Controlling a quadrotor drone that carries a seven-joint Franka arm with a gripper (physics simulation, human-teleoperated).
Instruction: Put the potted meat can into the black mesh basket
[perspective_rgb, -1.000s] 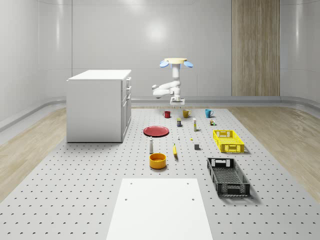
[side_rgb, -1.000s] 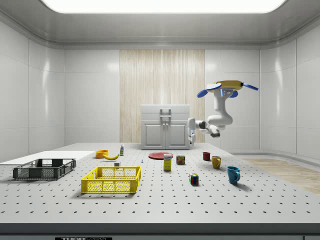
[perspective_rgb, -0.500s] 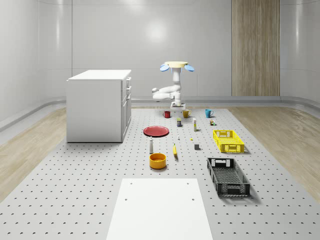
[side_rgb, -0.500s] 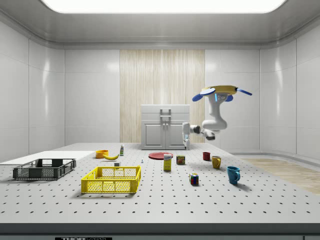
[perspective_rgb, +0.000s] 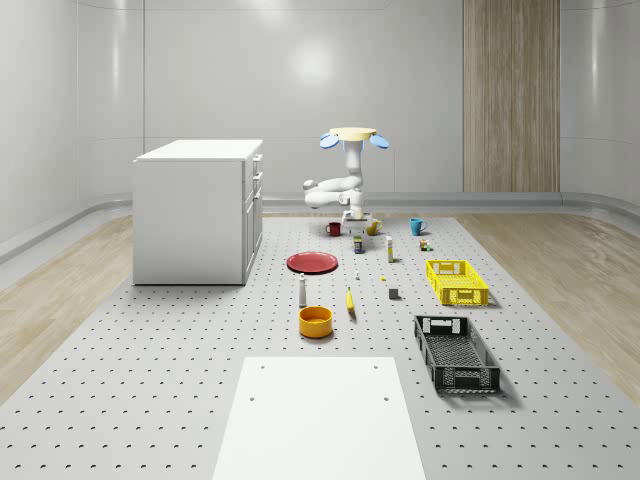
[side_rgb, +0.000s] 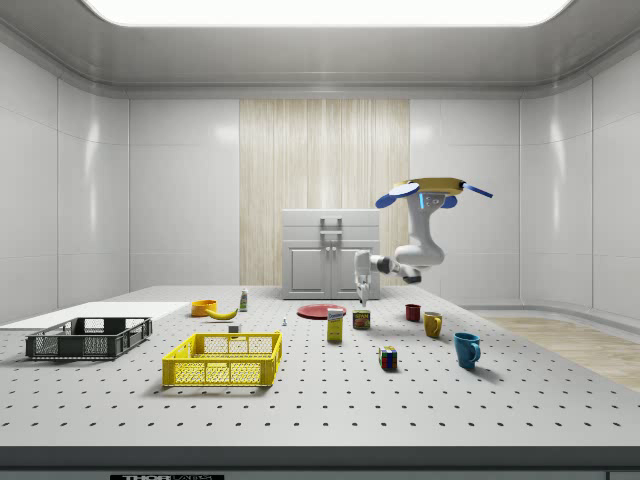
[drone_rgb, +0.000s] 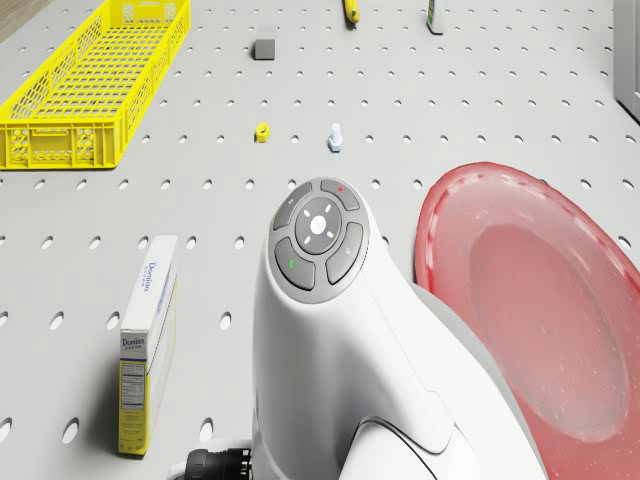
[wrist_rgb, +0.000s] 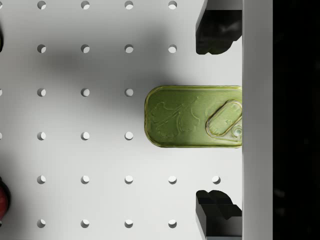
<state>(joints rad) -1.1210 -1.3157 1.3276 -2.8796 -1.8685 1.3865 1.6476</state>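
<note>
End effector (wrist_rgb: 218, 116) spread wide, empty, above potted meat can (wrist_rgb: 192, 116) (drone (side_rgb: 432, 188) hovering overhead).

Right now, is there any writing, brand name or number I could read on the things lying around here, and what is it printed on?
"Domino": on the side of the yellow and white box, printed twice; the smaller print below it is too small to read.
Green can lid: an embossed leaf pattern and a pull tab, no words.
Labels on the can and box in the side view: too small to read.
</note>
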